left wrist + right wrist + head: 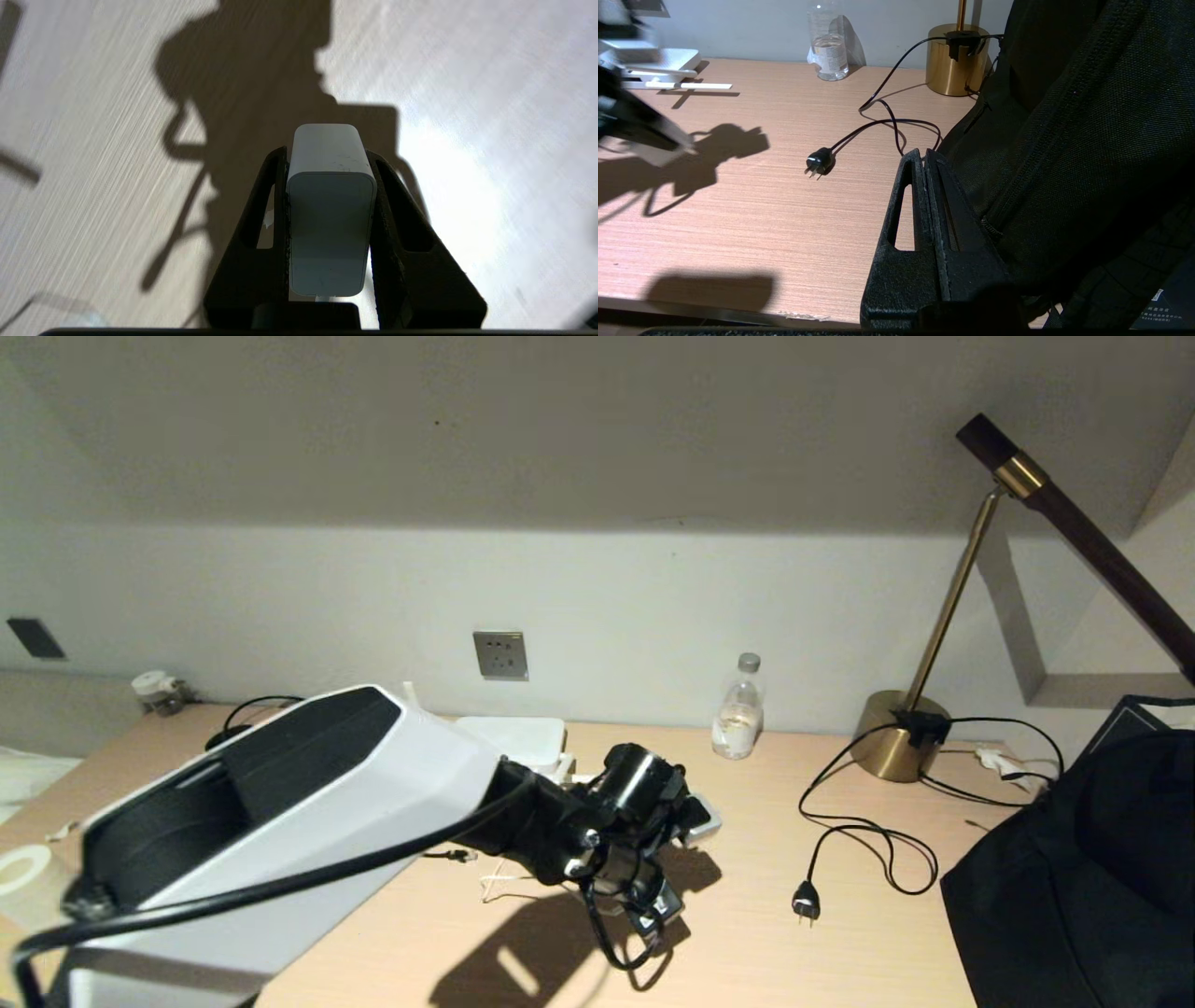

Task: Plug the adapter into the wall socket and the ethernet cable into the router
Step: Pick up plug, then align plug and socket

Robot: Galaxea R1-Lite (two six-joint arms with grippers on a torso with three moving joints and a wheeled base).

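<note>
On the pale wooden worktop [747,915], the flat white plastic router [513,737] lies by the wall below the square grey metal wall socket [500,654]. The left hand [329,210], over the worktop's middle, pinches the small white rectangular adapter [331,210]. The right hand [924,161], pressed together, sits beside a black fabric bag [1087,140].

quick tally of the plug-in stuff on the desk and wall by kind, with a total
Adapter, held in the left gripper: 1
Wall socket: 1
Router: 1
Lamp plug, black two-pin: 1
Total: 4
</note>
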